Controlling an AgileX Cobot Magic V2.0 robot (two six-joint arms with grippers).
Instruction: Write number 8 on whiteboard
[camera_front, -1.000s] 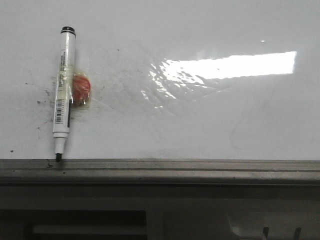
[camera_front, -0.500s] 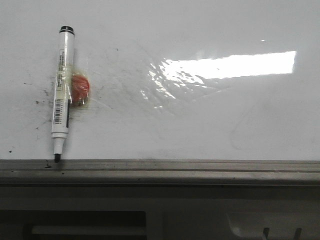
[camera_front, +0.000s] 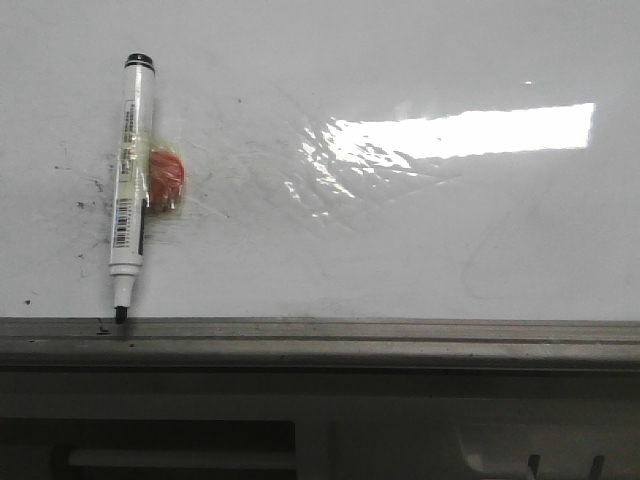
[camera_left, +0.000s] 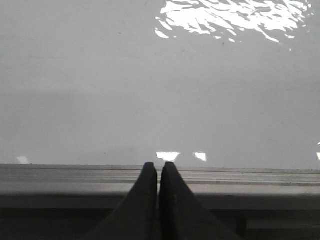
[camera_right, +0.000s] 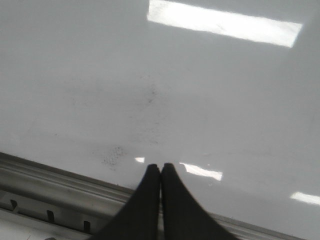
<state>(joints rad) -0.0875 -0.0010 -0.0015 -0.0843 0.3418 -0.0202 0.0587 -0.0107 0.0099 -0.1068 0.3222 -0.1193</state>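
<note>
Zero strokes on the whiteboard (camera_front: 400, 230) so far: no number 8 anywhere, only black specks and faint smudges near the marker (camera_front: 130, 185). You're at the very first step, and the pen isn't picked up yet.

Marker lies on the board's left side, uncapped, tip pointing at the grey ledge (camera_front: 320, 335) and just about touching it. An orange lump (camera_front: 166, 180) is taped to its barrel with yellowish tape.

Left gripper (camera_left: 158, 170) is closed with nothing in it, fingers pressed together, sitting over the ledge. Right gripper (camera_right: 160, 170) is the same: closed, empty, hovering by the board's lower edge. Neither shows in the front view.

Next move, as I read it: open the left gripper, since it's on the marker's side, and come down across the barrel. The taped lump looks like the intended grip point. Keep the tip free and pointed at the board, then carry it to clean space for the upper loop.
</note>
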